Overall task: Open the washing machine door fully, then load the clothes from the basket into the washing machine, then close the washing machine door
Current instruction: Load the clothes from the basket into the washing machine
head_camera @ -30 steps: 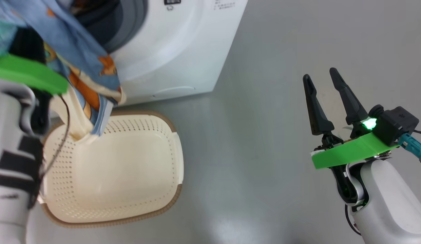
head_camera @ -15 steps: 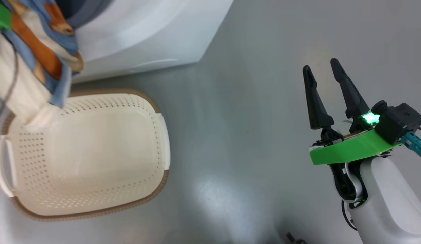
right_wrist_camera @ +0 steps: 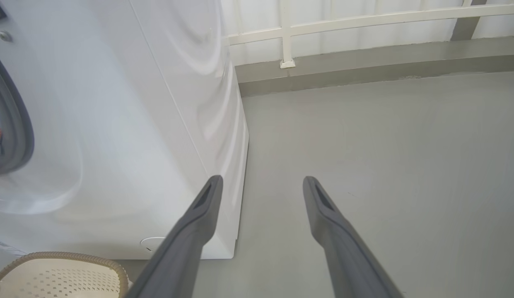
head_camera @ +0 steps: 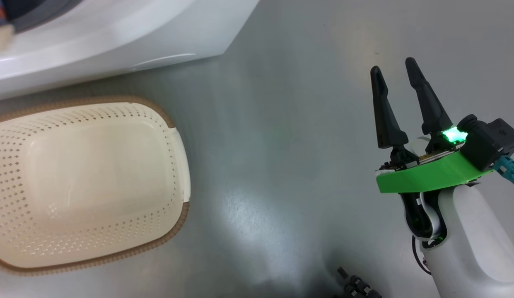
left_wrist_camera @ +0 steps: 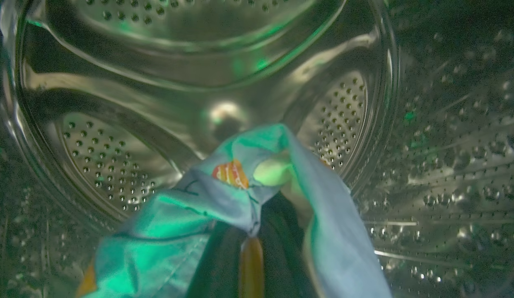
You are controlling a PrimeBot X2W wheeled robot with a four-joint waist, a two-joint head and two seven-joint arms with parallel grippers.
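- Light blue cloth with an orange print, the clothes (left_wrist_camera: 223, 198), is draping over the left gripper (left_wrist_camera: 257, 240). Its dark fingers are pinching shut on the fabric, and folds are spilling down to the left and right of them.
- Perforated steel is curving round that grip on every side. This is the drum (left_wrist_camera: 116, 157), and its far wall is lying straight ahead of the fingertips, so the bundle is hanging inside the washing machine (head_camera: 116, 37).
- The basket (head_camera: 180, 165) is sitting on the grey floor (head_camera: 281, 145), just on the near side of the machine's front, and it is looking empty.
- The right gripper (head_camera: 392, 66) is hovering well apart to the right. Its fingers are spreading wide and holding nothing, and they are pointing past the machine's right-hand corner.
- The coming move is probably turning on the drop. The cloth is bunching at the left fingertips with its length trailing back along the fingers toward the wrist, and the drum's floor is lying below it. Letting go here should be enough to land it inside.
- One risk is showing: the cloth is wrapping both fingers, so it could be clinging as the arm backs out and trailing over the opening.
- The left arm is by far the nearer one for this. Closing the washing machine door is not yet done.
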